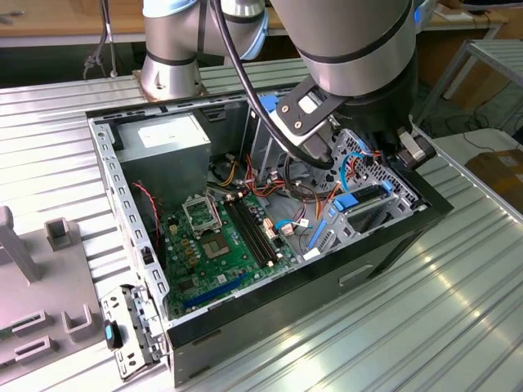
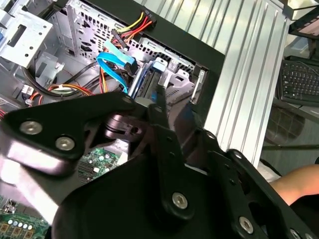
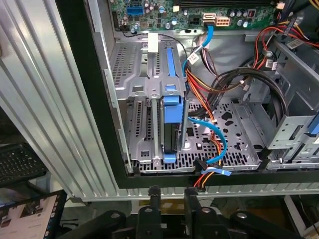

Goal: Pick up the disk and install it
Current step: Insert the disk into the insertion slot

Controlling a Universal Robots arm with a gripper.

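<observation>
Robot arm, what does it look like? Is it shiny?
Yes! The arm is made of fat, shiny silver tubes with dark bands and a blue cap. A black cable runs along it. Its gripper is black, with flat bars, silver screws and two thin fingers.

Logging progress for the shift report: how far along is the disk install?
Done: the disk stands edge-on in a slot of the drive cage. In hand: nothing; the tool is closing on the blue drive caddy in the cage. Left: I cannot tell whether the disk is fully seated.
</observation>
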